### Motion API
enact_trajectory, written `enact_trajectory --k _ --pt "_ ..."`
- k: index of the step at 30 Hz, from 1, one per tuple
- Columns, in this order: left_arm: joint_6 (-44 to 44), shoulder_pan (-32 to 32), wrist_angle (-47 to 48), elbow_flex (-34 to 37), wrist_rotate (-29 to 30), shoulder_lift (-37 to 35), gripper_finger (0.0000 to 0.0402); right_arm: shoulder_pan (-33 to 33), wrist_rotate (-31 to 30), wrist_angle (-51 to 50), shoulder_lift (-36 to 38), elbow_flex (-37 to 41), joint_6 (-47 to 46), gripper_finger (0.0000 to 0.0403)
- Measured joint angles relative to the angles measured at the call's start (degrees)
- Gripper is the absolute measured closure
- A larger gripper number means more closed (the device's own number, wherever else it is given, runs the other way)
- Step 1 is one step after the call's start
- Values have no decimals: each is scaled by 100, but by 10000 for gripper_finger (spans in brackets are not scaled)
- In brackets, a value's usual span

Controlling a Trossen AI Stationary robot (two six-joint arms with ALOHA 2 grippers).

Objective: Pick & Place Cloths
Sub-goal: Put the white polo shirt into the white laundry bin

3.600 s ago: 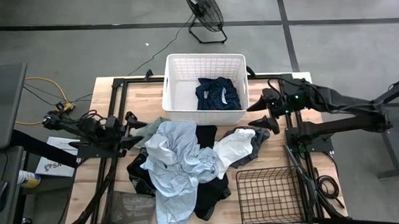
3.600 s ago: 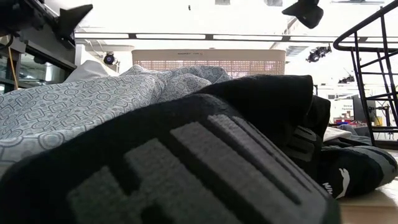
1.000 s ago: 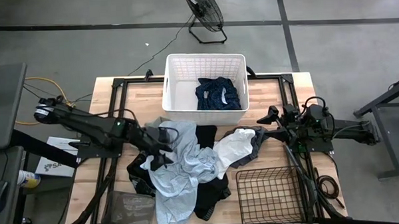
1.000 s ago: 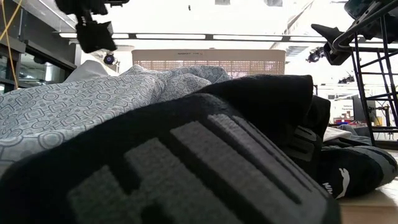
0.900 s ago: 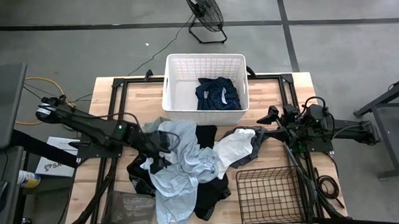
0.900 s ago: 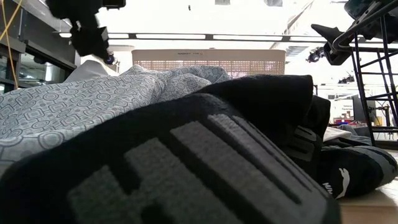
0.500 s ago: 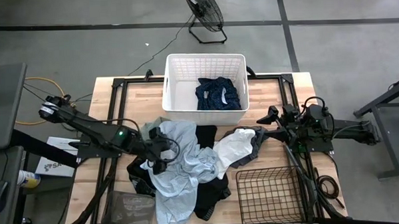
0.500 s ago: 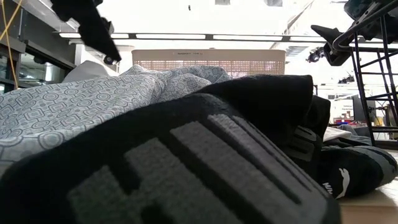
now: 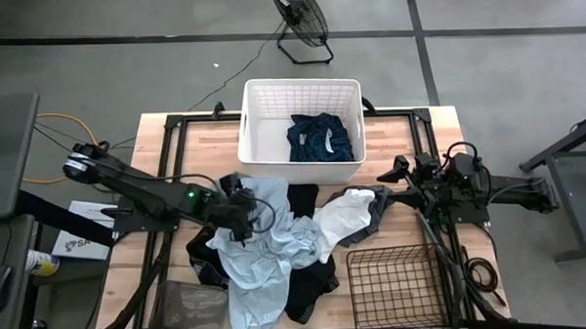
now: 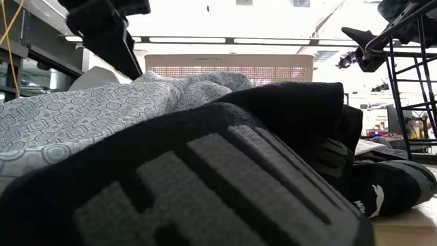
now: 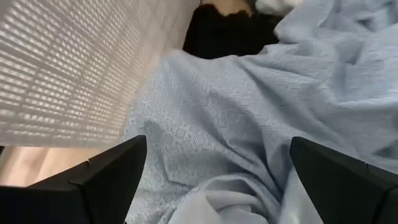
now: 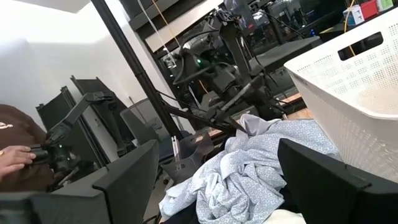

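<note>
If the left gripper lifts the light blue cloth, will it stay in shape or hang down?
The blue cloth lies crumpled in soft folds, so it will probably drape and hang. It overlaps the black cloth, so it may drag that along. The left gripper, open above it, likely gathers only a fold.

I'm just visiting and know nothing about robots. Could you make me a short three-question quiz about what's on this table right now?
1. True or false: the white laundry basket already holds a dark navy garment.
2. Which gripper is down over the light blue cloth? A) left gripper B) right gripper
3. Fill in: the black wire basket holds ____ cloths.

Key: 1. true. 2. A; its fingers are spread open just above the fabric, while the right gripper waits open at the table's right side. 3. no.
</note>
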State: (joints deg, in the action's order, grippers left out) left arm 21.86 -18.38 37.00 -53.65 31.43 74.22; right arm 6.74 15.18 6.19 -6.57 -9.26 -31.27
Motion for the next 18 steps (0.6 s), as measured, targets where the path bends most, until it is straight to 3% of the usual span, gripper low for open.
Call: enact_trajectory --k 18 --pt "1464 540 -276 -197 -1310 1496 11 0 0 -3 -4 0 0 82"
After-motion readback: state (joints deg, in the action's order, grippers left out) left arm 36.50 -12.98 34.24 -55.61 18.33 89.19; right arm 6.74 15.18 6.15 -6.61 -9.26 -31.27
